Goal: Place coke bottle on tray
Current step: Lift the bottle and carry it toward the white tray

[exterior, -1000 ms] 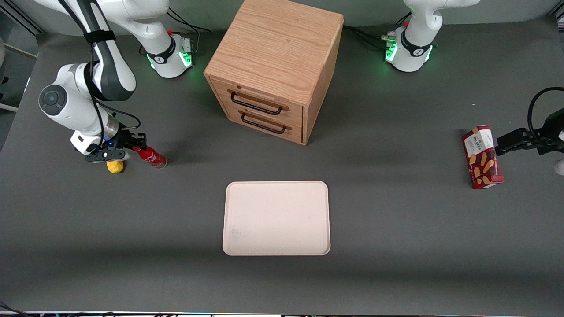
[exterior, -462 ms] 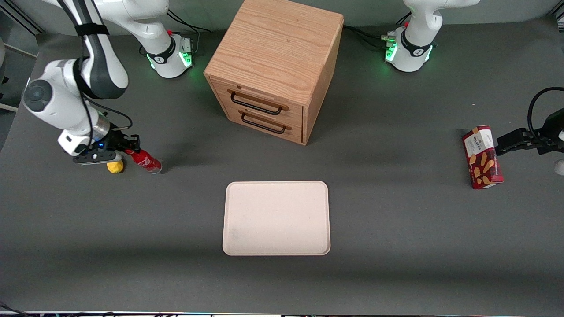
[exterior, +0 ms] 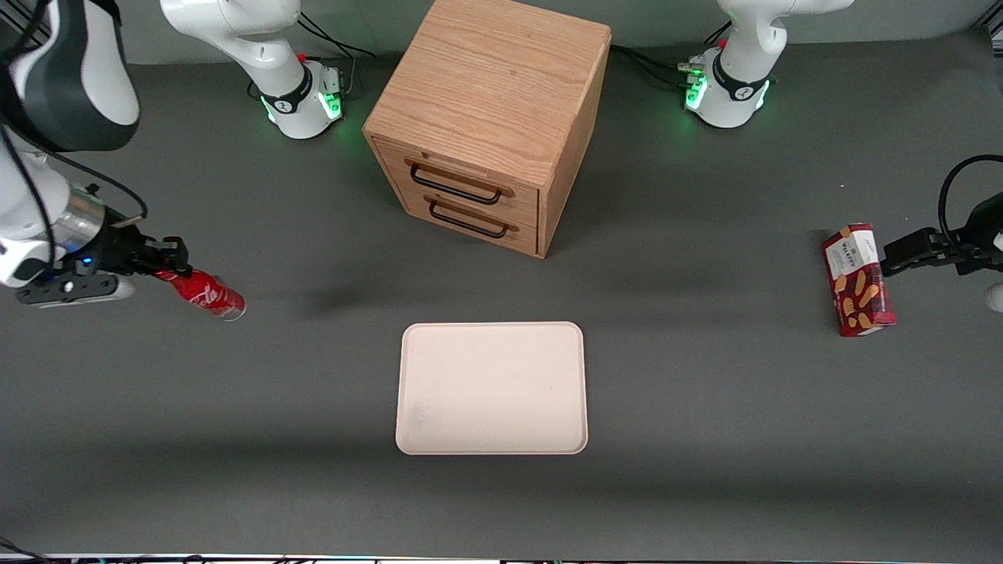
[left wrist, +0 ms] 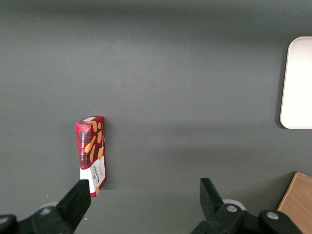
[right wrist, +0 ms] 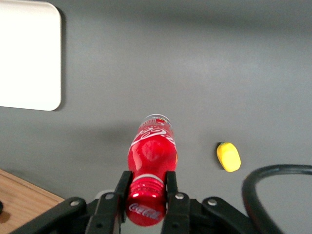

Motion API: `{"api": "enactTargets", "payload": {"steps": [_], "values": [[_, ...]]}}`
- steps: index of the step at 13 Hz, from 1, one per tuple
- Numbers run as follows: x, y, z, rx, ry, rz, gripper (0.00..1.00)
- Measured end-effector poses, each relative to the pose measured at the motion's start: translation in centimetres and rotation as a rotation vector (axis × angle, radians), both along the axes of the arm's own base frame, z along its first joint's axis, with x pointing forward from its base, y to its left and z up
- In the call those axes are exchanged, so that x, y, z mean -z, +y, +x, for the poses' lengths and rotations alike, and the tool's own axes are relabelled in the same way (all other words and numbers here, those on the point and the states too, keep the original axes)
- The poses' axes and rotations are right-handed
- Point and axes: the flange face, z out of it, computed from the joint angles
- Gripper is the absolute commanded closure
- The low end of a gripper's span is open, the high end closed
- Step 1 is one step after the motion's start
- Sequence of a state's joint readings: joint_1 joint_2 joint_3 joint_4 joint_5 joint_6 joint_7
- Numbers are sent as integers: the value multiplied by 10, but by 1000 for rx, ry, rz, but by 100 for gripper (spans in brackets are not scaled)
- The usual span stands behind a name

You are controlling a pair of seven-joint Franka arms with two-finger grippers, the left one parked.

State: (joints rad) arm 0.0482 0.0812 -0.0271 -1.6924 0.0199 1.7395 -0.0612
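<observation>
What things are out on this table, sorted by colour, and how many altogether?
Red: 2, the coke bottle held by the gripper at the working arm's end, and the snack box.
Yellow: 1, a small lump.
Cream: 1, the tray.
Wood: 1, the drawer cabinet.
Total: 5.

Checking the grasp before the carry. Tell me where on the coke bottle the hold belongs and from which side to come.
At the neck, just under the red cap, coming from the cap end. The gripper is shut on the coke bottle there: the neck is the slimmest part between the fingers, and the body hangs free, silvery base away, off the table, not yet over the tray.
</observation>
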Motion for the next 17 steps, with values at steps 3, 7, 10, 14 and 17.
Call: {"api": "enactTargets", "payload": {"steps": [3,7,10,14,17], "values": [[-25,20,45,-33,20,1,100],[-16,66,91,-71,-13,-10,100],[-7,127,107,-40,-47,38,100],[15,182,120,-40,-110,68,100],[38,225,120,-60,-114,90,100]]}}
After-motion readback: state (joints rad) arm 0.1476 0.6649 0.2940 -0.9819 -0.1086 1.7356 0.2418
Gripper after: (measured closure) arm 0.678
